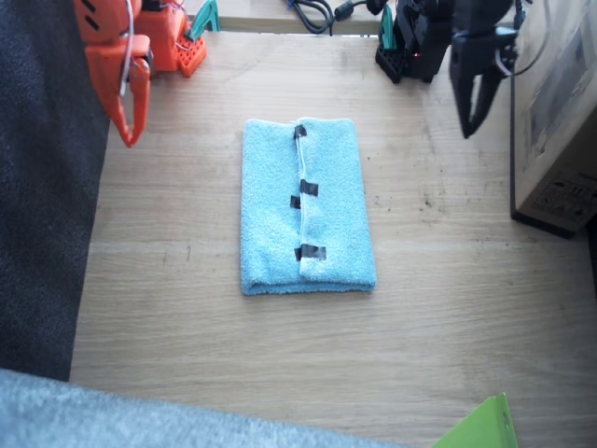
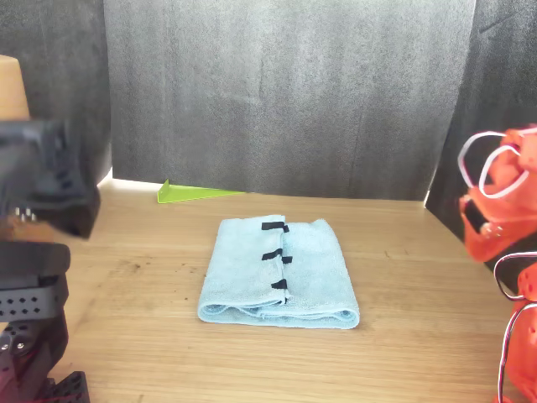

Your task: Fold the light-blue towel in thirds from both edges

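Nearest us in the fixed view, the light-blue towel (image 1: 308,207) lies folded flat at the middle of the wooden table (image 1: 466,317), its taped edge (image 1: 302,201) running down its top. Farther back, we see the right gripper (image 1: 133,117) and left gripper (image 1: 473,110) hanging far apart, empty, well apart from the towel.
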Action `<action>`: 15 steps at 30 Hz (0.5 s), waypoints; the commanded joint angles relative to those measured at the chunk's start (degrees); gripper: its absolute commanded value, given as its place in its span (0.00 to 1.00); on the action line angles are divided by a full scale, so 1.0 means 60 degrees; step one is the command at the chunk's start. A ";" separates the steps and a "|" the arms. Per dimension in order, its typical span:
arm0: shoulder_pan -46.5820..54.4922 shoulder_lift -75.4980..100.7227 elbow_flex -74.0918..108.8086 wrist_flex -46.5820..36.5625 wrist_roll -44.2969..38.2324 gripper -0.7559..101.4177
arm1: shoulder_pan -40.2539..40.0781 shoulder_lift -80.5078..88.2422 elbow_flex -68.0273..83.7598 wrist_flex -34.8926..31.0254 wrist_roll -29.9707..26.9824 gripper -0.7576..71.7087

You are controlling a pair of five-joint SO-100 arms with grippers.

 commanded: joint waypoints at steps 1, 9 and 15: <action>0.0190 0.0864 0.0513 -0.0146 -0.0117 0.00 | 0.0044 0.1758 0.0850 -0.0264 0.0103 0.01; -0.0352 0.2051 0.1143 -0.0264 -0.0454 0.00 | -0.0205 0.4526 0.2446 -0.0073 0.0000 0.02; -0.0718 0.5112 0.2109 0.0542 -0.0747 0.00 | -0.0190 0.6211 0.3091 0.0410 -0.0044 0.03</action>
